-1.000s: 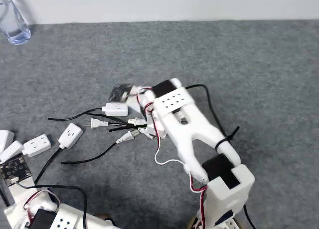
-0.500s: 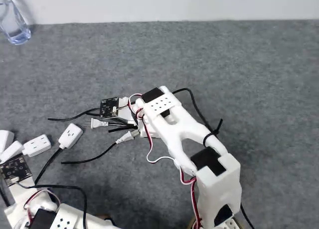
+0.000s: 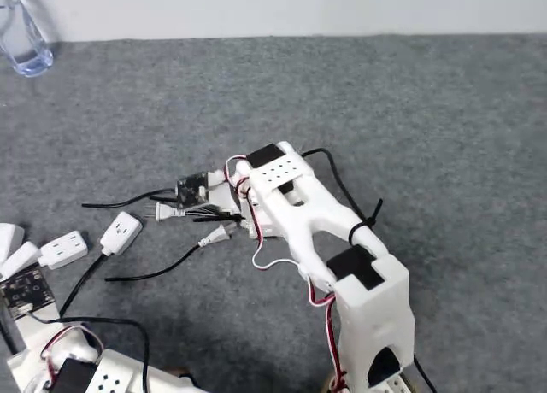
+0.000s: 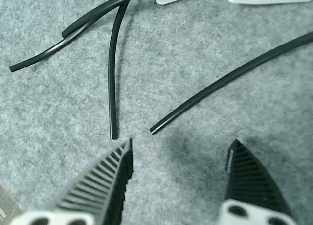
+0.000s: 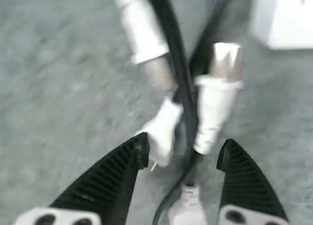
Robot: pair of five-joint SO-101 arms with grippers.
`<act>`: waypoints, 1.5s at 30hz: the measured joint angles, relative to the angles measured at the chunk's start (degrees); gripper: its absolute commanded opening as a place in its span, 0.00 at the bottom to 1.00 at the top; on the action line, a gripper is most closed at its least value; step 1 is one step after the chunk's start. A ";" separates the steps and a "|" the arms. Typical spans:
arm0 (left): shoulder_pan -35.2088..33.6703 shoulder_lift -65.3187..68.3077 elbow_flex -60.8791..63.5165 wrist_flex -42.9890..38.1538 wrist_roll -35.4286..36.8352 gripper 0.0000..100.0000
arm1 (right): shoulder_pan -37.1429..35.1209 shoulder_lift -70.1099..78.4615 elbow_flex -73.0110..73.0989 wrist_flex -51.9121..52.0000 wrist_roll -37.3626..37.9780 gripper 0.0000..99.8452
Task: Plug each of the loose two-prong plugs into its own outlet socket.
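Note:
Two white two-prong plugs on black cords lie on the grey carpet, one (image 3: 167, 211) left of the right arm's (image 3: 291, 196) wrist and one (image 3: 218, 233) just in front of it. In the right wrist view my right gripper (image 5: 185, 144) is open and low over a cluster of plugs: one plug (image 5: 212, 112) with metal prongs, a second plug (image 5: 142, 29) farther off, and a black cord (image 5: 171, 44) between them. White outlet sockets (image 3: 121, 232) (image 3: 64, 249) lie at the left. My left gripper (image 4: 181, 146) is open above bare carpet and loose cord ends (image 4: 113, 88).
A clear glass container (image 3: 21, 34) stands at the far left corner. Another white outlet block (image 5: 286, 19) lies just beyond the plugs by the right gripper. The left arm's wrist (image 3: 68, 367) sits at the near left edge. Open carpet spreads to the right and far side.
The right arm has swung left and lowered over the plugs; its wrist now hides the outlet block that showed beside it earlier. The left arm has not moved.

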 measured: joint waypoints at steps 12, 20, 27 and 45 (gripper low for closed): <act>0.00 -0.18 0.00 0.00 0.00 0.29 | 1.49 1.23 0.00 5.98 5.45 0.13; 0.00 -0.18 0.00 0.00 0.00 0.29 | 2.99 2.37 0.09 5.98 5.27 0.01; 0.00 -0.18 0.00 0.00 0.00 0.29 | 8.09 -0.62 1.41 6.77 4.40 0.01; 0.00 -0.18 0.00 0.00 0.00 0.29 | 45.80 -25.93 1.49 13.45 16.26 0.01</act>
